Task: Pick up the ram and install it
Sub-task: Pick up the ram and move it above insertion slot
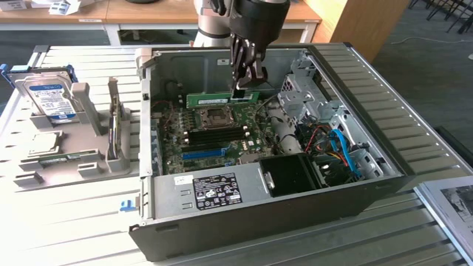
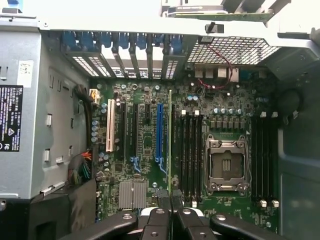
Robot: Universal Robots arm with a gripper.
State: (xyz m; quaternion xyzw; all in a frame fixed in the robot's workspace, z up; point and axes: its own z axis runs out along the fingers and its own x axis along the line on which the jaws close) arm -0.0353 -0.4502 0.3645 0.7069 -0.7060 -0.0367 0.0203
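Tool (image 1: 246,88) pinching the ram (image 1: 214,99) near the stick's end on the exterior view's right. The stick hangs on edge, lengthwise level, and reaches toward the exterior view's left.

Wrist view: tool (image 2: 171,215) fingers pressed onto the ram (image 2: 170,145). The ram is seen edge-on as a thin green line, lying between the blue slot (image 2: 159,135) and the black memory slots (image 2: 190,150).

Ram sits high above the motherboard (image 1: 185,119), on the near side of the CPU socket (image 1: 216,116). Memory slots (image 1: 218,134) and blue slot (image 1: 203,153) lie nearer than the socket.

All of this is inside the open computer case (image 1: 384,166), which lies on its side with the power supply (image 1: 214,191) along the near wall.

On the exterior view's left, well apart from the case, a hard drive (image 1: 50,97) stands in a grey holder (image 1: 81,160) on the slatted tabletop (image 1: 66,221).
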